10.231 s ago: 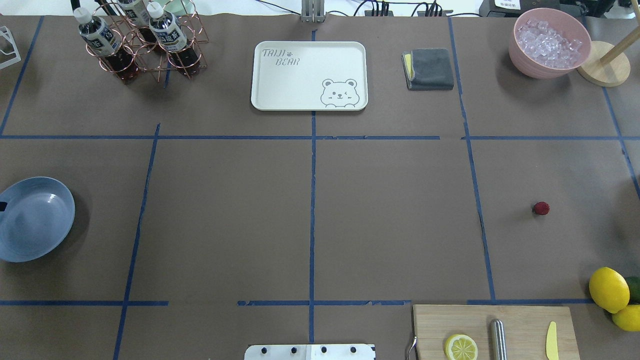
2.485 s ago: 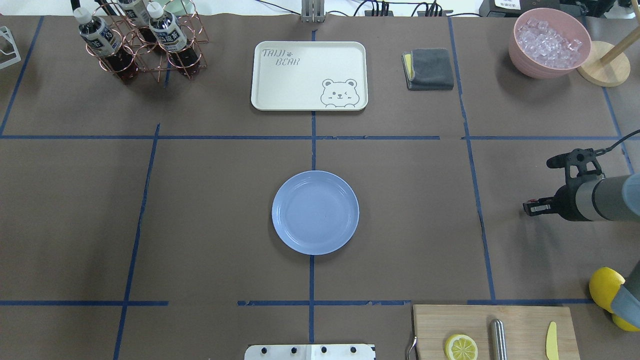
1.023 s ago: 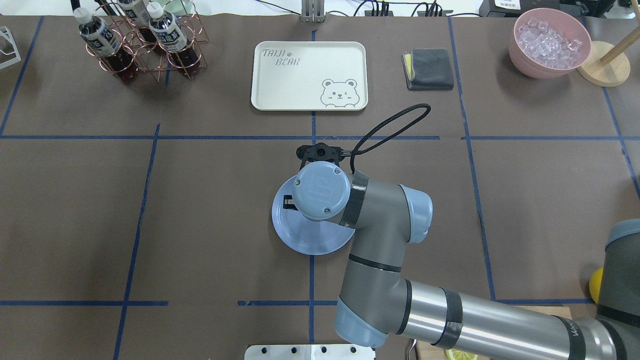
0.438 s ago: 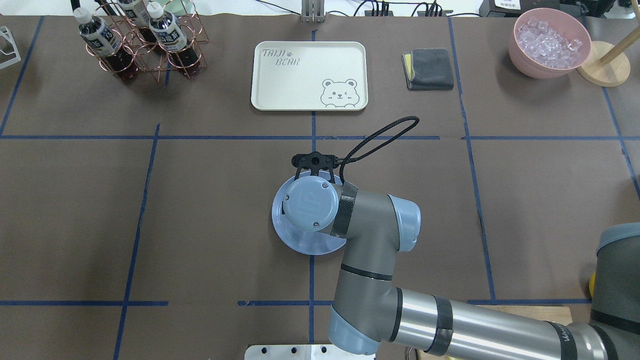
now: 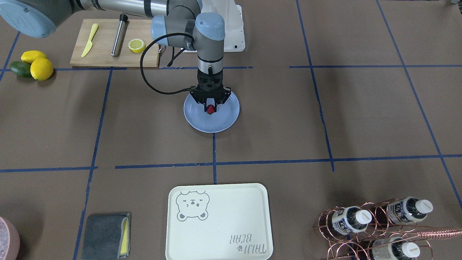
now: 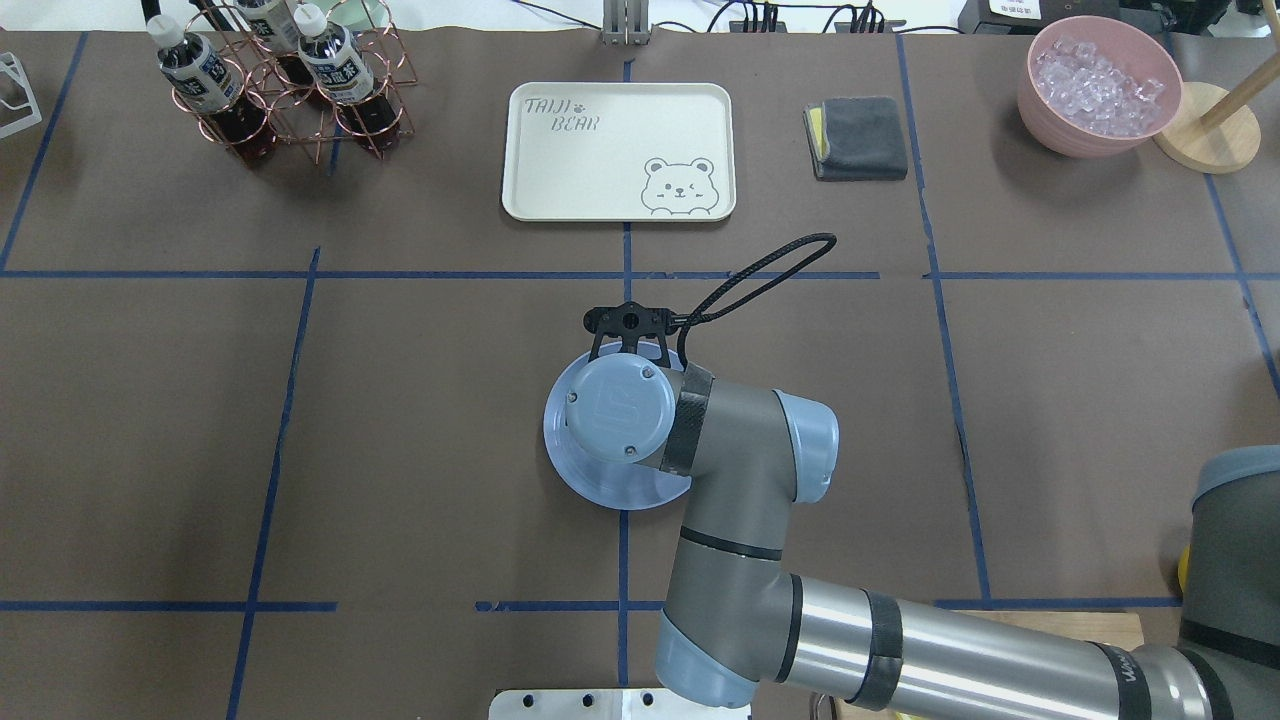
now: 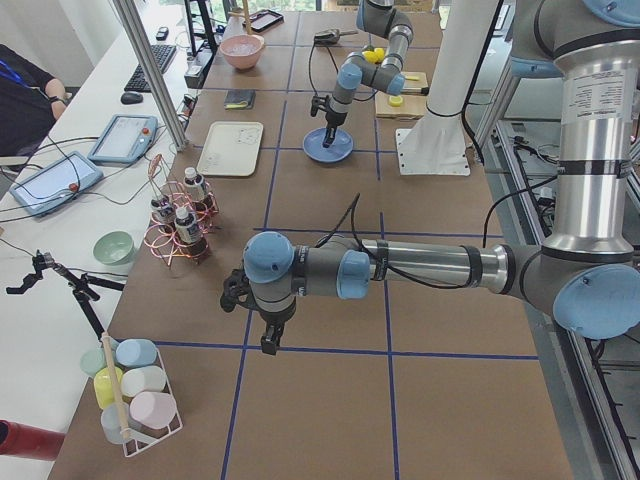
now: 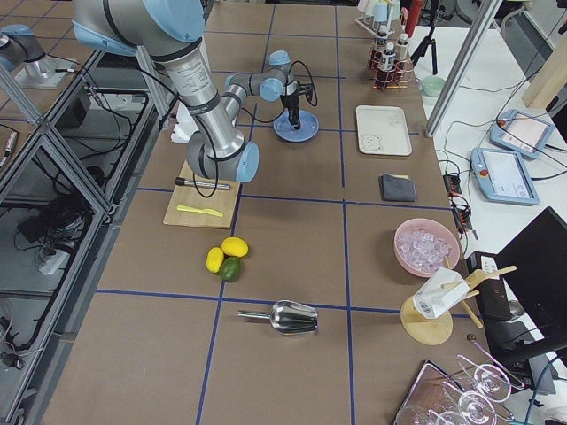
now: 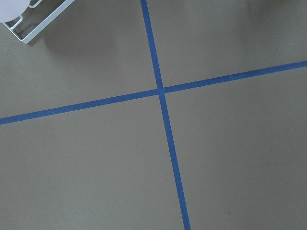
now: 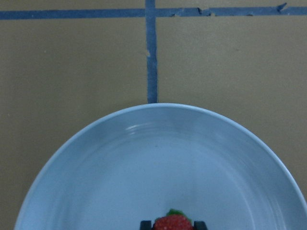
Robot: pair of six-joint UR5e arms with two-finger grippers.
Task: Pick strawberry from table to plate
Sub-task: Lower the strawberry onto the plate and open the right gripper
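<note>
The light-blue plate (image 5: 225, 117) lies on the brown-paper table (image 5: 325, 119) over one of the blue tape lines. My right gripper (image 5: 210, 109) points straight down over the plate's robot-side half, shut on the small red strawberry (image 5: 210, 107). In the right wrist view the strawberry (image 10: 172, 222) sits between two black fingertips (image 10: 146, 224) just above the plate (image 10: 163, 158). From overhead the right wrist hides gripper and berry; only part of the plate (image 6: 600, 485) shows. My left gripper (image 7: 268, 340) hangs over bare table far off; I cannot tell whether it is open.
A cream bear tray (image 5: 218, 220) lies beyond the plate. A cutting board (image 5: 104, 39) with a lemon half, lemons (image 5: 41, 68), a grey cloth (image 5: 104, 231), a copper bottle rack (image 5: 375, 224) and a pink bowl of ice (image 6: 1098, 85) ring the table.
The strawberry lay on the table at the right and the plate at the left edge; the plate now sits at the centre. My right wrist now holds still over it.
</note>
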